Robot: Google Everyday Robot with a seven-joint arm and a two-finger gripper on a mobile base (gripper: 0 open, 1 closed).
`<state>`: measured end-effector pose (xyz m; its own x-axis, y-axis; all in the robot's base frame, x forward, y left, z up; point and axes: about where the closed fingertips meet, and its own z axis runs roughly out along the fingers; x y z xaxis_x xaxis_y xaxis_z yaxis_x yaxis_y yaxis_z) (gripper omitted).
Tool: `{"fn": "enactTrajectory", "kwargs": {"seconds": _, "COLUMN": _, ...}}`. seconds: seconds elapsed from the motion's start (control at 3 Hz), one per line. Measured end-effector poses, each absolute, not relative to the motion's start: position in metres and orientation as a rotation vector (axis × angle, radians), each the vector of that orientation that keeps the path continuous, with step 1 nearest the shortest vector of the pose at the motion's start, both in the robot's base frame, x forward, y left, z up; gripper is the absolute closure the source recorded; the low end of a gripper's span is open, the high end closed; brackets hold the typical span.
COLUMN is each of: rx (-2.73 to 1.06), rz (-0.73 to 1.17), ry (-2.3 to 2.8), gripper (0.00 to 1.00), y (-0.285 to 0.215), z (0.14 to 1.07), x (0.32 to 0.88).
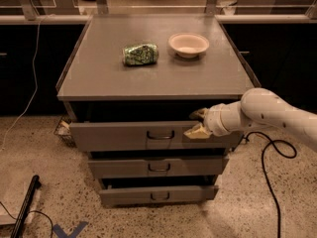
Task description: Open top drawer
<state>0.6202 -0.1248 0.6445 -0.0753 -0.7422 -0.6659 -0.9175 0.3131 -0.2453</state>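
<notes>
The top drawer (119, 136) is the widest grey drawer and stands pulled out a little, with a dark gap above its front. Its small loop handle (160, 134) is in the middle of the front. My gripper (197, 124) is at the right part of the drawer front, to the right of the handle. Its fingers are apart: the upper one sits at the front's top edge and the lower fingertip (195, 132) lies against the face. My white arm (267, 112) reaches in from the right.
A crushed green can (140, 54) and a pale bowl (188, 44) sit on the cabinet top (153, 81). The mid-width drawer (124, 167) and the narrowest drawer (124, 196) stand slightly out below. A black cable (282, 150) lies at the right, and a dark bar (27, 205) lies on the floor at the left.
</notes>
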Motion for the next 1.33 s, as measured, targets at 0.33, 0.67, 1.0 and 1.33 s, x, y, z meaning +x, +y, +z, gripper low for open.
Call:
{"fn": "enactTrajectory", "kwargs": {"seconds": 0.33, "rx": -1.475, "rz": 0.309, "ry": 1.86, "gripper": 0.85, "y": -0.125, "z": 0.645, "x": 0.62}}
{"fn": "enactTrajectory", "kwargs": {"seconds": 0.67, "rx": -1.475, "rz": 0.309, "ry": 1.86, "gripper": 1.0, "y": -0.127, "z": 0.652, "x": 0.62}}
{"fn": "enactTrajectory", "kwargs": {"seconds": 1.0, "rx": -1.475, "rz": 0.309, "ry": 1.86, "gripper": 1.0, "y": -0.128, "z": 0.66, "x": 0.62}}
{"fn": "enactTrajectory", "kwargs": {"seconds": 1.33, "rx": -1.464, "rz": 0.297, "ry": 1.84, "gripper": 1.0, "y": -0.127, "z": 0.669, "x": 0.617}}
